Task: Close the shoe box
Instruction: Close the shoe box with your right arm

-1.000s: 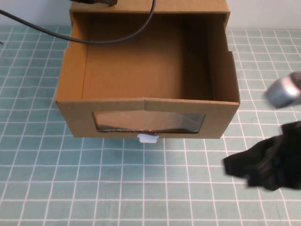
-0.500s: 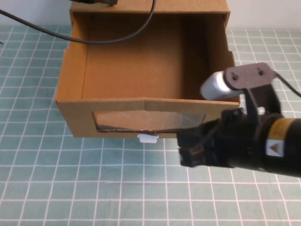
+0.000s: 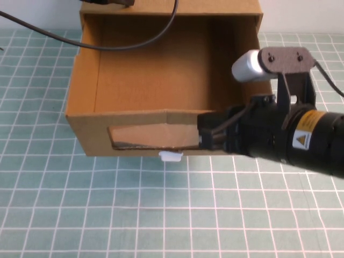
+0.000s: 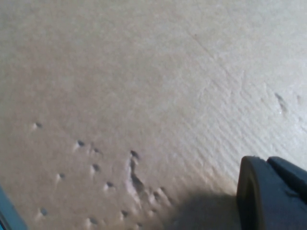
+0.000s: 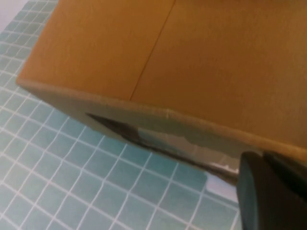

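The bench (image 3: 64,215), under a green mat with a white grid, carries the shoe box (image 3: 150,75), the landmark here. The box is brown cardboard, its drawer pulled out toward the robot and open on top; its far edge is cut off by the frame. A black cable (image 3: 134,43) hangs across the far part of the drawer.

The right arm (image 3: 290,137) reaches in front of the box and covers the right end of the clear window (image 3: 150,137) in the front wall. Its yellow warning label (image 3: 302,137) is too small to read. The right claw (image 3: 207,134) is at the front wall, at the window; whether it is open or closed I cannot tell.

The small white pull tab (image 3: 170,156) sits just below the window.

In the left wrist view both dark fingertips (image 4: 273,191) of the left claw are visible, close to dented cardboard; its state I cannot tell.
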Controlling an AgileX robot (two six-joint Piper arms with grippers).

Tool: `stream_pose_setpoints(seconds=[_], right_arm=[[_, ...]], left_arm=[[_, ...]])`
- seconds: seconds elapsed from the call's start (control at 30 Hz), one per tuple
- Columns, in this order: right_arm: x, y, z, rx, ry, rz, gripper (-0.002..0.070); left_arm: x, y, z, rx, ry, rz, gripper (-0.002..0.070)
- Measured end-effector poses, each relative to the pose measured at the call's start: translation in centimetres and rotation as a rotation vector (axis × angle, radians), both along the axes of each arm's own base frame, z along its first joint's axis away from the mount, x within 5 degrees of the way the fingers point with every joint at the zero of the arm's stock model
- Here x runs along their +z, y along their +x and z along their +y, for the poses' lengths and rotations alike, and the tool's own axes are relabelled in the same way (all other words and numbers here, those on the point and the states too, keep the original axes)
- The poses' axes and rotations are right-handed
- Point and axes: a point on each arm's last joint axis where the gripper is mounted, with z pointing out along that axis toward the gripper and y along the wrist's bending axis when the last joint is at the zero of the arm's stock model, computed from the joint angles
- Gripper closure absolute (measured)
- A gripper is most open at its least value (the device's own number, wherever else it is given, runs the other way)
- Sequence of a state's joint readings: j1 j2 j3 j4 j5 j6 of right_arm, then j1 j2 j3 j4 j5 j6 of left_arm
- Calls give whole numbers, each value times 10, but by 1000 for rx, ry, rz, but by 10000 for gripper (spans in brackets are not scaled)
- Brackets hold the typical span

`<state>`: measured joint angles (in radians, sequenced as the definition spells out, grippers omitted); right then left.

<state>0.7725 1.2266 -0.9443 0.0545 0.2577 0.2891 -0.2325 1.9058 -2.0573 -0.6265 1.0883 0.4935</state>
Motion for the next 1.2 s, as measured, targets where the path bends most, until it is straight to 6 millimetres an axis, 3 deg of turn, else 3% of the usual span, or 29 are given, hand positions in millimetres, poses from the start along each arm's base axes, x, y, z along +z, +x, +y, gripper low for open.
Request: stream_pose_setpoints(seconds=[0.23,0.53,0.93,1.2], right_arm=[[7,19,4,-32,0,-14,687],[7,47,25,-28,-51,-43,687],[15,93,20,-123,-32,-77,687],[16,122,28,-152,-10,-104,687]], left_arm=[[0,-1,0,-5,-3,6,680],[0,-1,0,-7,-2,9,680],[0,-1,-1,-10,-3,13,680],[0,-1,-1,-10,-3,13,680]])
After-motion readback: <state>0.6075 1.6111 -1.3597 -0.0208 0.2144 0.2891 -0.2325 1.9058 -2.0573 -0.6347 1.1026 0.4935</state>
